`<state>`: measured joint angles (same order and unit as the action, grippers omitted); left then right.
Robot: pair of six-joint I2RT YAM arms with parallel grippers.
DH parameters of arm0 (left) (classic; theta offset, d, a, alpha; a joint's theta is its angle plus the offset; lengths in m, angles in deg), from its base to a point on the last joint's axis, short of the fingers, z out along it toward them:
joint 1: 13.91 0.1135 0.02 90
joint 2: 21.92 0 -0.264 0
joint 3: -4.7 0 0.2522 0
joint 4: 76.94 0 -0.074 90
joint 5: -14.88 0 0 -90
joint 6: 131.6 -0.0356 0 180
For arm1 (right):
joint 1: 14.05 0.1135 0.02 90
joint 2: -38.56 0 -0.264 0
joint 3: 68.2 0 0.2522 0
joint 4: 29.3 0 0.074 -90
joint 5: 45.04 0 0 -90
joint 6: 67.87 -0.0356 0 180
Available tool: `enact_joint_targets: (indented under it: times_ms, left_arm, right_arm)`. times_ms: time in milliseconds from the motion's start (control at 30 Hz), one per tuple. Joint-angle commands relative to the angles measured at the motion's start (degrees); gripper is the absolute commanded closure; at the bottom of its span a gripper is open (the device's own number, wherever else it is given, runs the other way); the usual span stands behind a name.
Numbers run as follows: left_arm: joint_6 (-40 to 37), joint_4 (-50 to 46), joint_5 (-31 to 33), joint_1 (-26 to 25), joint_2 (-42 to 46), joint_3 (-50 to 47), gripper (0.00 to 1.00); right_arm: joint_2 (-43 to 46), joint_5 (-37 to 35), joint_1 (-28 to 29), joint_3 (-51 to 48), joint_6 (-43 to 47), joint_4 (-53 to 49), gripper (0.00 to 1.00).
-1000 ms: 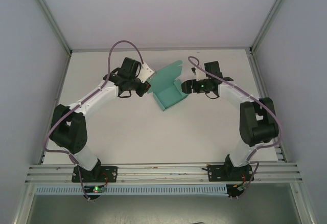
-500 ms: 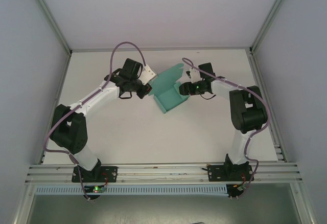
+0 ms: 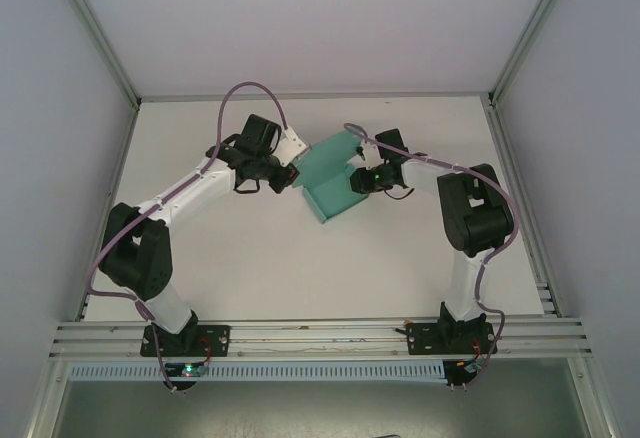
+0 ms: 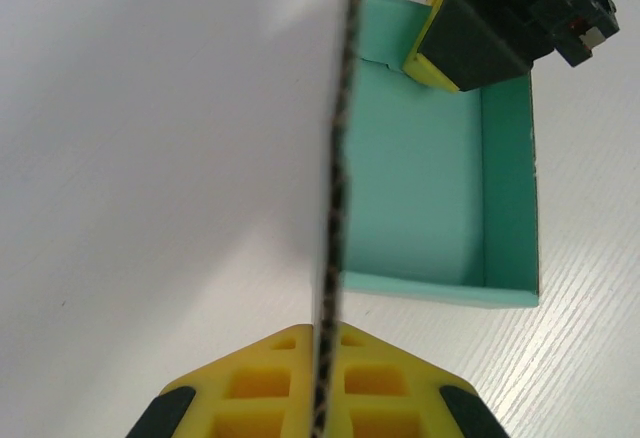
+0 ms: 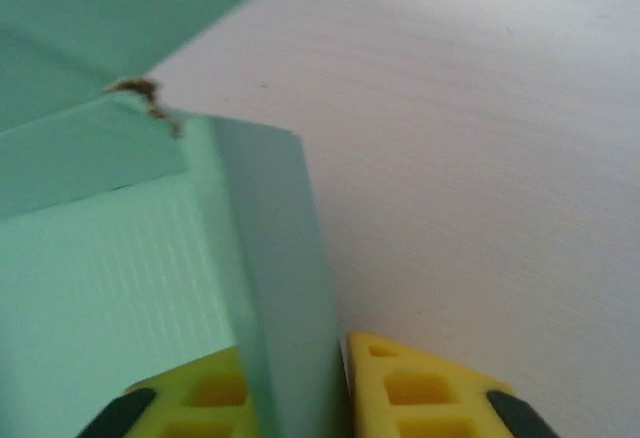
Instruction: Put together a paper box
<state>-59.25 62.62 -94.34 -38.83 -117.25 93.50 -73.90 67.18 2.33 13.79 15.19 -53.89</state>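
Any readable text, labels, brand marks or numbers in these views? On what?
None readable.
The paper box: plain teal card, no print.
The left gripper and the right gripper: bare yellow pads, no marks.
The white part on the left wrist: too small to tell.

White table (image 3: 300,268), matt, with faint fine grain seen close in wrist views. Metal rail (image 3: 320,333) runs along near edge. Teal paper box (image 3: 322,196) rests on table toward far edge, about mid-width, skewed to table edges. Box partly folded, open side up, low walls standing, base flat on surface.
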Motion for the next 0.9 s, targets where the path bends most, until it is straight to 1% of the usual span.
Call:
enact_joint_targets:
  times_ms: [0,33,67,167,233,267,333,400,433,533,600,667,767,800,833,867]
  left_arm:
    - [-0.7,-0.7,-0.6,-0.8,0.2,2.2,1.0]
    - [-0.6,-0.6,-0.3,-0.8,0.3,2.1,1.0]
    - [-0.5,-0.6,-0.2,-0.8,0.4,2.1,1.0]
    - [0.1,0.4,0.0,-0.8,1.2,1.7,1.0]
    - [1.3,1.6,1.0,-0.9,1.9,1.4,1.0]
    - [2.1,2.1,1.9,-0.9,2.3,1.4,1.0]
    - [3.9,3.2,4.7,-0.9,3.1,1.6,1.0]
    - [5.6,3.6,7.8,-0.9,4.0,2.2,1.0]
    - [5.9,3.8,8.9,-0.8,4.4,2.4,1.0]
    - [6.3,3.9,11.0,-0.9,5.6,2.8,1.0]
    - [6.6,4.5,13.0,-0.9,6.9,2.4,1.0]
    - [6.7,5.9,13.7,-0.8,8.3,1.4,1.0]
    - [7.0,5.8,12.2,-0.8,9.7,0.7,1.0]
    - [7.4,5.9,11.7,-0.8,10.0,0.6,1.0]
    - [7.8,6.1,11.5,-0.7,10.4,0.3,1.0]
    - [7.9,6.3,11.3,-0.7,10.8,0.0,1.0]
  right_arm:
    - [-1.1,-8.8,0.6,1.4,-2.6,-1.4,0.93]
    - [-0.9,-10.7,0.8,1.2,-3.1,-1.4,0.99]
    - [-0.8,-12.4,1.1,1.3,-3.1,-1.8,1.0]
    - [-1.1,-19.5,3.0,2.5,-2.5,-4.3,1.0]
    - [-1.3,-27.2,4.5,3.8,-3.6,-7.2,1.0]
    - [-1.3,-28.8,5.0,4.0,-3.7,-7.7,1.0]
    - [-1.5,-34.6,6.0,5.4,-6.4,-11.1,1.0]
    - [-1.5,-41.1,7.8,6.8,-5.6,-14.3,1.0]
    - [-1.4,-42.9,8.7,7.7,-4.6,-15.9,1.0]
    - [0.2,-47.4,10.7,8.0,-1.2,-17.0,1.0]
    - [0.9,-46.7,10.5,7.8,3.6,-16.8,1.0]
    - [1.4,-46.1,10.6,6.4,10.7,-15.1,1.0]
    - [0.3,-49.5,10.1,7.9,13.1,-18.0,1.0]
    - [-0.1,-52.9,10.4,7.8,13.5,-17.9,1.0]
    - [-0.3,-54.1,10.4,8.2,13.8,-18.6,1.0]
    - [-0.5,-53.8,10.4,8.6,13.7,-19.5,1.0]
